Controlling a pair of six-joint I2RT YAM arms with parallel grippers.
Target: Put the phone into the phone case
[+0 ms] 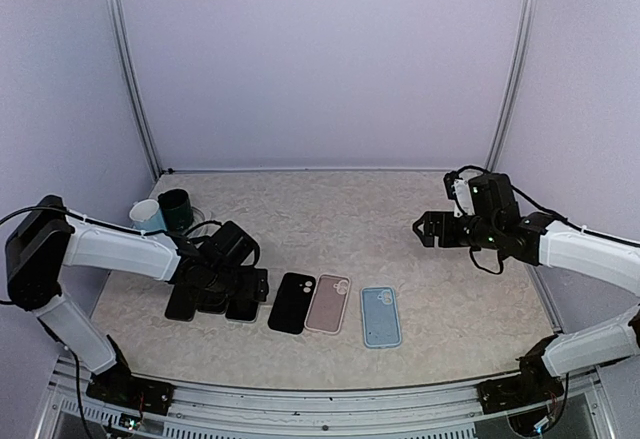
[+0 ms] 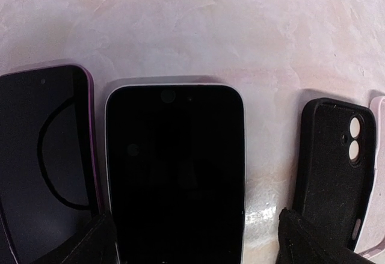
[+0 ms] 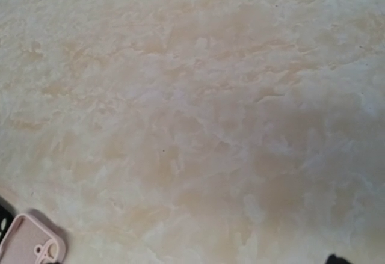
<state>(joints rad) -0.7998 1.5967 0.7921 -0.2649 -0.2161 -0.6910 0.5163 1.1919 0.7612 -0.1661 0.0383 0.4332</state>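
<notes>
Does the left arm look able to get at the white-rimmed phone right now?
Probably yes. The left tool hangs open right over the white-rimmed phone, a finger on each side, nothing lying on it. The purple-rimmed phone close beside it may crowd one finger.

robot lab test cell, not a lived-in room. plain lilac wall panels (image 1: pixel 320 59) on three sides, metal corner posts (image 1: pixel 130 69). marbled beige worktop (image 1: pixel 330 209), aluminium rail (image 1: pixel 320 396) along its near edge. left arm (image 1: pixel 120 249) and right arm (image 1: pixel 590 249) mounted there. props laid in a row: black phone case (image 1: pixel 292 302), pink phone case (image 1: pixel 328 302), blue phone case (image 1: pixel 380 316).
</notes>
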